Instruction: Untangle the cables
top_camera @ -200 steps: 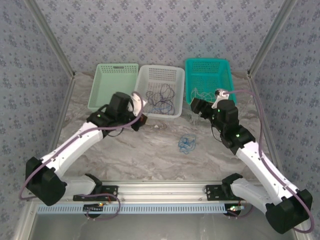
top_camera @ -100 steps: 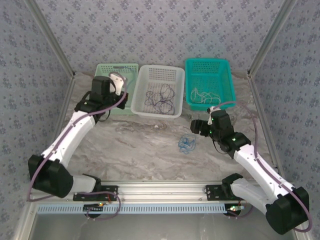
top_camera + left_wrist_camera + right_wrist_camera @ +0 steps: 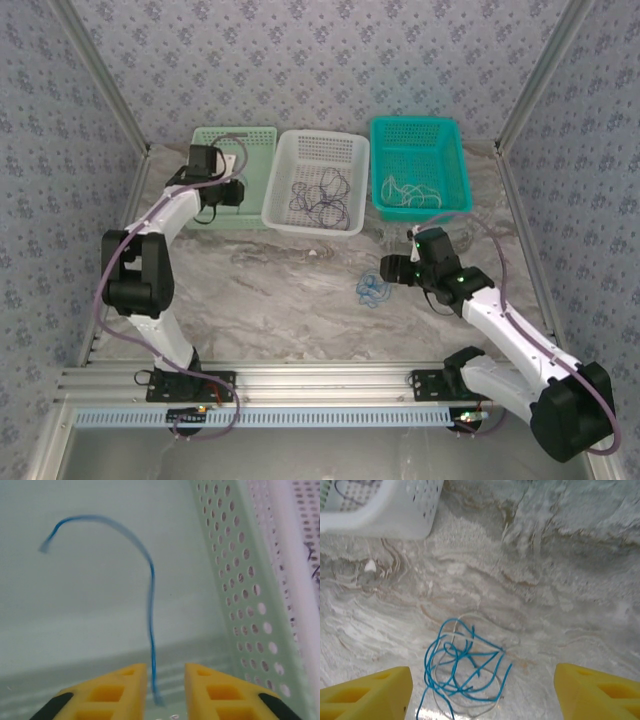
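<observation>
Left gripper (image 3: 228, 192) is positioned over the pale green basket (image 3: 235, 140) at the far left corner of the worktop (image 3: 280, 280). In the left wrist view its jaws stand a little apart. A single blue cable (image 3: 150, 595) runs up between them without being pinched, then curves over the basket floor beside the perforated wall (image 3: 235, 580). The strand is blurred.

Right gripper (image 3: 482, 672) is low over the worktop right of centre, jaws wide apart. A blue tangle (image 3: 462, 667) lies on the marbled surface between the two fingers, touching neither. A thin whitish loop is mixed into it. From above, the tangle (image 3: 373, 289) sits just beside the right gripper (image 3: 390, 268), nearer the worktop's middle.

White basket (image 3: 320, 140) at the middle of the far edge contains dark purple cables (image 3: 318, 195). Teal basket (image 3: 415, 125) toward the far right corner contains whitish cables (image 3: 412, 190). The three baskets stand side by side.
</observation>
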Robot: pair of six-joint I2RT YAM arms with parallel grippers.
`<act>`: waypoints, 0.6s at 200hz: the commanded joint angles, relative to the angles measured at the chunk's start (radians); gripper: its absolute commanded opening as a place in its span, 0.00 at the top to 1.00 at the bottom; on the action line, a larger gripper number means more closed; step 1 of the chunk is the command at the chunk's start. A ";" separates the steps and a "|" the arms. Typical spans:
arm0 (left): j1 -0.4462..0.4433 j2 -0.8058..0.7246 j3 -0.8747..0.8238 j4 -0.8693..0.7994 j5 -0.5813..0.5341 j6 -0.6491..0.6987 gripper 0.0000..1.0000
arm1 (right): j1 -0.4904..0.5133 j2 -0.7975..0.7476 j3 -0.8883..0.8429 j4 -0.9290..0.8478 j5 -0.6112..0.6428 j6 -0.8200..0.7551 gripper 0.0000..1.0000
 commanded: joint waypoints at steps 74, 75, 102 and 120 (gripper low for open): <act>-0.145 -0.245 -0.126 0.078 -0.056 -0.074 0.05 | 0.076 0.078 -0.031 -0.043 0.051 0.000 0.24; -0.147 -0.250 -0.129 0.080 -0.056 -0.075 0.05 | 0.075 0.081 -0.029 -0.043 0.051 -0.001 0.24; -0.218 -0.395 -0.264 0.148 -0.021 -0.113 0.01 | 0.029 0.176 0.013 -0.019 0.036 -0.028 0.24; -0.260 -0.494 -0.351 0.180 -0.012 -0.132 0.01 | 0.015 0.228 0.030 0.004 0.056 -0.065 0.26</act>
